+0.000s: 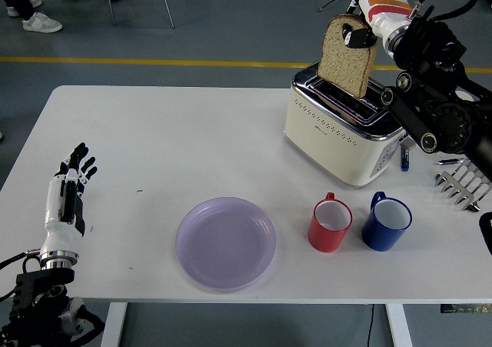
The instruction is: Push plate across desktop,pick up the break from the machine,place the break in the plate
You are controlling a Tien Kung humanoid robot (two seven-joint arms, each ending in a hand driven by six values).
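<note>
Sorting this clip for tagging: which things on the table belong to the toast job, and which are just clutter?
In use: brown bread slice held by the right hand; cream toaster; lilac round plate.

Lying about: red mug; blue mug; metal rack; left hand resting open.

Grey floor with a yellow line behind the white table; black cables trail at the back.

Single high head view from the robot's side, forward and down over the white table.
</note>
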